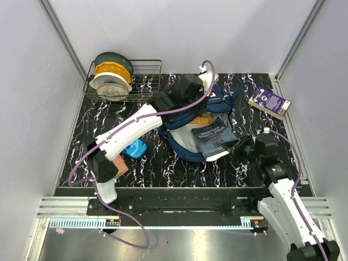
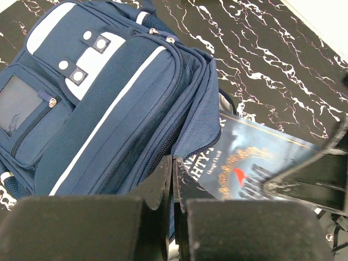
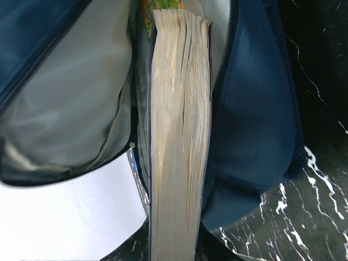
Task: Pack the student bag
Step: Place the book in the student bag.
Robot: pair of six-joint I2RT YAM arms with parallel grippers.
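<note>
clamped on the book (image 3: 179,136), the right gripper (image 1: 235,148) sat nearest the mid-table student bag (image 2: 109,109), the book's long axis running into its open mouth, while the left gripper (image 2: 172,168) seemingly pinched its rim.

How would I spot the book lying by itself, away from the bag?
Start at the large navy blue fabric backpack in the middle of the black, white-veined table, then look toward the far right corner. A small purple book lies flat there, alone. Unlike the blue-covered book poking out of the backpack, it is purple and nothing touches it.
</note>
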